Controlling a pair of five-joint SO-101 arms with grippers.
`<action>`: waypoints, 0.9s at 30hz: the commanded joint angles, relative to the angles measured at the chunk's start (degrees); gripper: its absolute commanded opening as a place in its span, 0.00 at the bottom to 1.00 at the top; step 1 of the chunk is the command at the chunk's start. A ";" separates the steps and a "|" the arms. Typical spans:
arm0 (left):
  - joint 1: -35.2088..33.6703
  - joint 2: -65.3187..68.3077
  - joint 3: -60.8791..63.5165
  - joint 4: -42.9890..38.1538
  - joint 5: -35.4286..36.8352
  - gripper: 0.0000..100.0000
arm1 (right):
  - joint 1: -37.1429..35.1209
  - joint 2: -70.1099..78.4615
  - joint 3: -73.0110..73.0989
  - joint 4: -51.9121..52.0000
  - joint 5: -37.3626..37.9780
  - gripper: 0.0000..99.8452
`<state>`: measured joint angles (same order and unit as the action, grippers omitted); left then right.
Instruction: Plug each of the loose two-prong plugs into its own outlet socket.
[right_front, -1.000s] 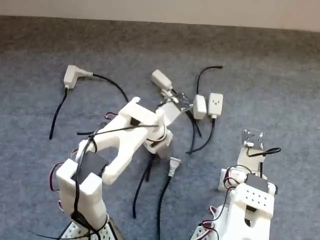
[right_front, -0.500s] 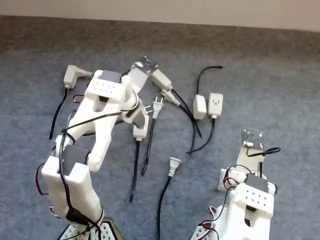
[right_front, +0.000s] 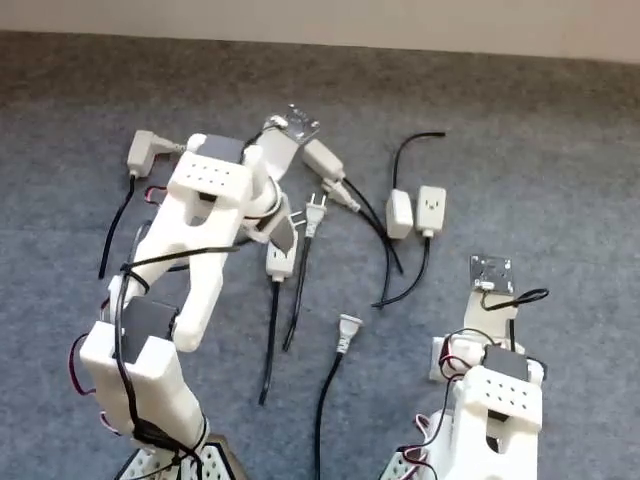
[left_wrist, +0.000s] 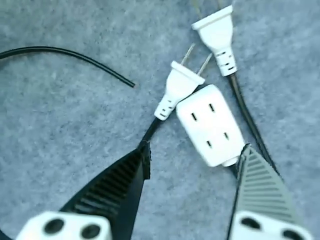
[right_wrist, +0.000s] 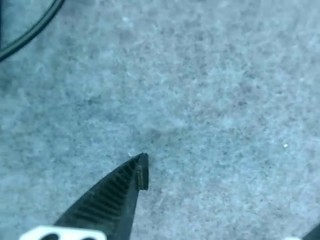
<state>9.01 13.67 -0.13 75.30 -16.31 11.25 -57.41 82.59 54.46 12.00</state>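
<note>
The left tool gapes empty above the socket; the plug beside it aims its prongs at the desk's far edge.

Grey carpeted tabletop, strewn with white plugs and sockets on black cords. Far left — an angled plug. Mid-table, a two-prong plug just beside an outlet socket; another white plug just beyond. Rightward, a plain white block just beside a slotted socket. Nearer the arm bases — a lone plug, apart from the rest.
</note>
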 joint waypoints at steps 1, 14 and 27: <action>2.68 -0.92 -0.13 -0.79 3.69 0.28 | -0.75 -0.84 -0.48 0.04 0.18 0.50; 2.86 9.10 -0.22 -3.87 11.25 0.16 | -0.75 -0.84 -0.48 0.04 0.18 0.50; 1.89 8.75 -10.86 14.42 -6.24 0.03 | -0.84 -0.84 -0.48 0.04 0.18 0.50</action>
<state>11.21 23.34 -4.53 81.19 -15.60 10.99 -57.41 82.59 54.46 12.00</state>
